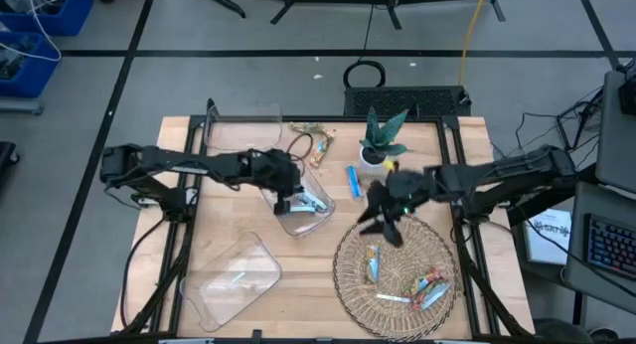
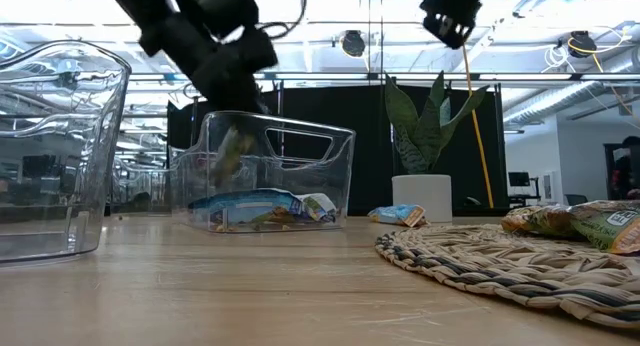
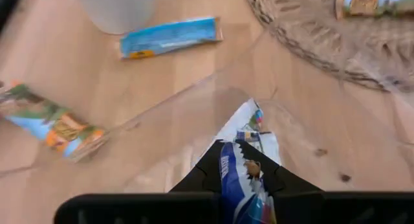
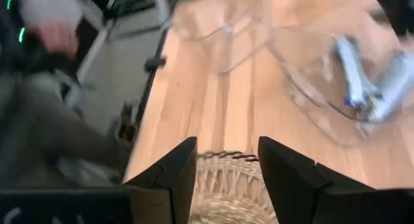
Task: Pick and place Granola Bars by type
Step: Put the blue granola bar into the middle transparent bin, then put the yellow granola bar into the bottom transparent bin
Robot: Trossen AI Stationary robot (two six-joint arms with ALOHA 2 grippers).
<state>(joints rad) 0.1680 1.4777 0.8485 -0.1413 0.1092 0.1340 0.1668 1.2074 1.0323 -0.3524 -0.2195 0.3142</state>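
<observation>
drop-off step: left gripper [image 3: 242, 185] clamped on a blue bar [image 3: 240, 179] over the clear bin [image 1: 303, 207], release next; right gripper [image 4: 226, 166] part open, empty, above the woven mat [image 1: 397, 247].

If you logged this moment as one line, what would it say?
left gripper: shut on blue bar, over clear bin | right gripper: open, empty, over woven mat

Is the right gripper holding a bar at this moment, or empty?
Empty. The right gripper has its jaws apart with only the woven mat showing between them, at the mat's edge.
</observation>
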